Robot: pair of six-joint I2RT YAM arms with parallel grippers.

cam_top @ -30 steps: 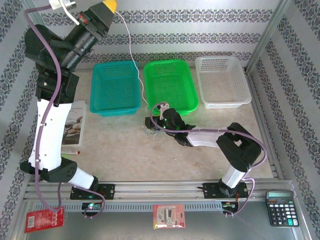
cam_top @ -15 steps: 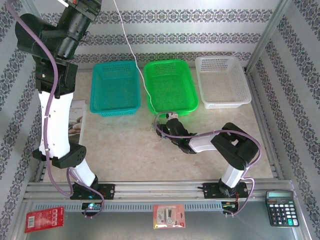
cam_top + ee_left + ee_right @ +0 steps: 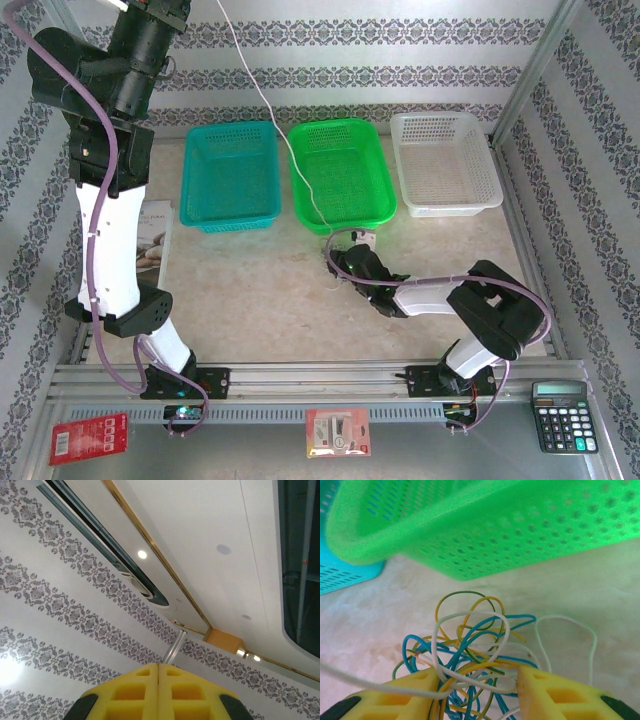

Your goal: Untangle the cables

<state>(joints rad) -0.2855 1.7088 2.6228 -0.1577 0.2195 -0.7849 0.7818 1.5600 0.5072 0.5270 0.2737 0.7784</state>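
Note:
The cables (image 3: pixel 470 640) are a loose tangle of blue, yellow-orange, green-yellow and white loops on the table just in front of the green basket (image 3: pixel 495 530). My right gripper (image 3: pixel 477 680) is open, one yellow finger on each side of the tangle, and the strands between them lie slack. In the top view the right gripper (image 3: pixel 345 263) sits low over the tangle. One white cable (image 3: pixel 263 92) rises taut from there across the green basket (image 3: pixel 340 125) and past the top edge, toward my raised left arm. My left gripper (image 3: pixel 158 666) is shut, pads together, pointing at the ceiling.
A teal basket (image 3: pixel 230 128) and a white basket (image 3: pixel 445 118) flank the green one. A booklet (image 3: pixel 150 250) lies by the left arm. A calculator (image 3: pixel 562 415) and red packets (image 3: pixel 88 438) lie along the near rail.
The left arm has lifted higher, carrying its gripper out of the top view and drawing the white cable up. The right gripper has moved right and nearer with the tangle.

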